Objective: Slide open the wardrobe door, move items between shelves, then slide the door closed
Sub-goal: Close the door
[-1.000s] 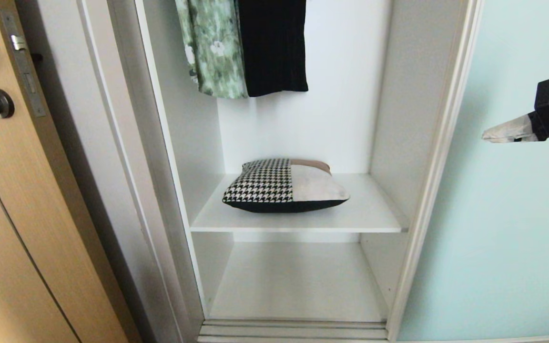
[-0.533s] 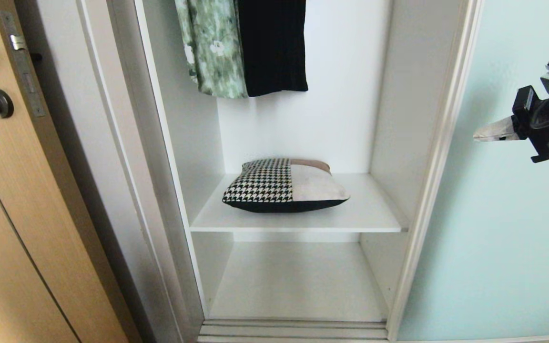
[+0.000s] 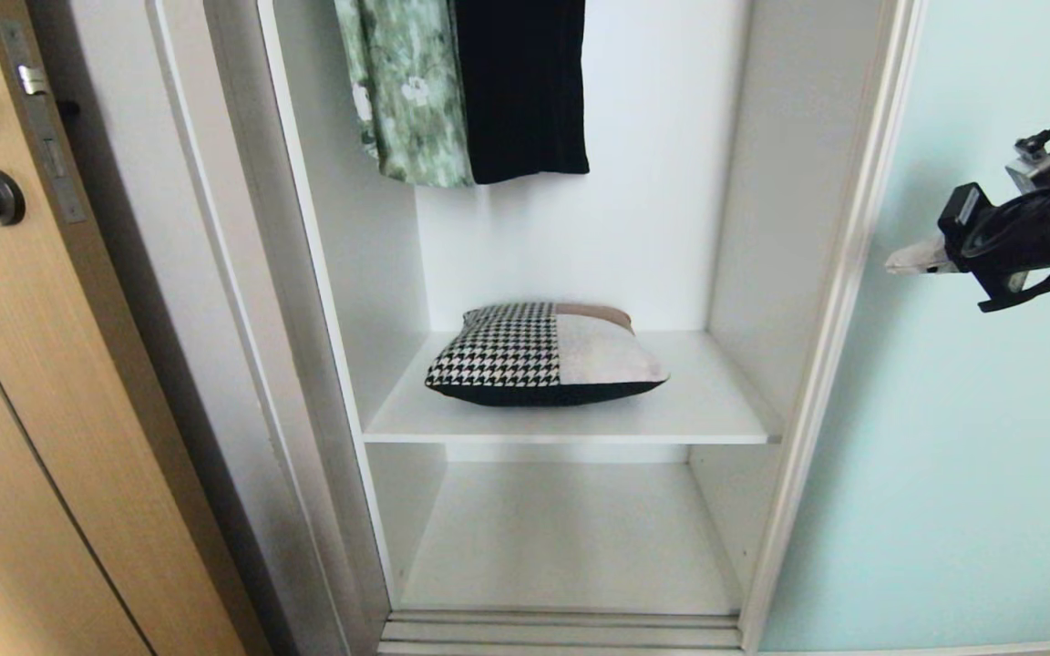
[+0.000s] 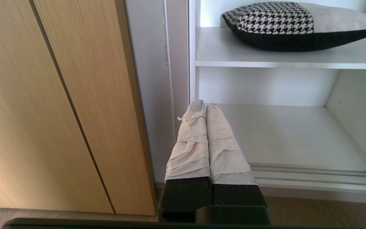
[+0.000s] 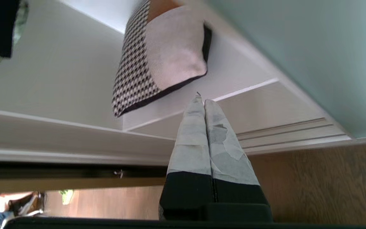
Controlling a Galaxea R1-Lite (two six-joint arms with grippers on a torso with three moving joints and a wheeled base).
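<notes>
On the upper shelf (image 3: 716,401) of the open wardrobe compartment lies the cushion (image 3: 545,356), flat and a little left of centre, with the lower shelf (image 3: 571,538) bare beneath it. The sliding wardrobe door (image 3: 972,437) stands pushed to the right, so you appear to be at the step of moving the cushion. Your right pincer (image 3: 899,262) hangs in front of the door glass, well apart from the cushion and above its level, with its taped fingers (image 5: 202,133) pressed together and nothing between them. The left pincer (image 4: 204,105) sits low near the compartment's left frame, also pressed together and empty.

Spread the right pincer before you bring it into the opening, and clear the door's white frame (image 3: 839,301) on the way left. Aim for the cushion's near black edge on the grey side, which faces you. A soft cushion will likely sag, so bite deep rather than at the corner.
</notes>
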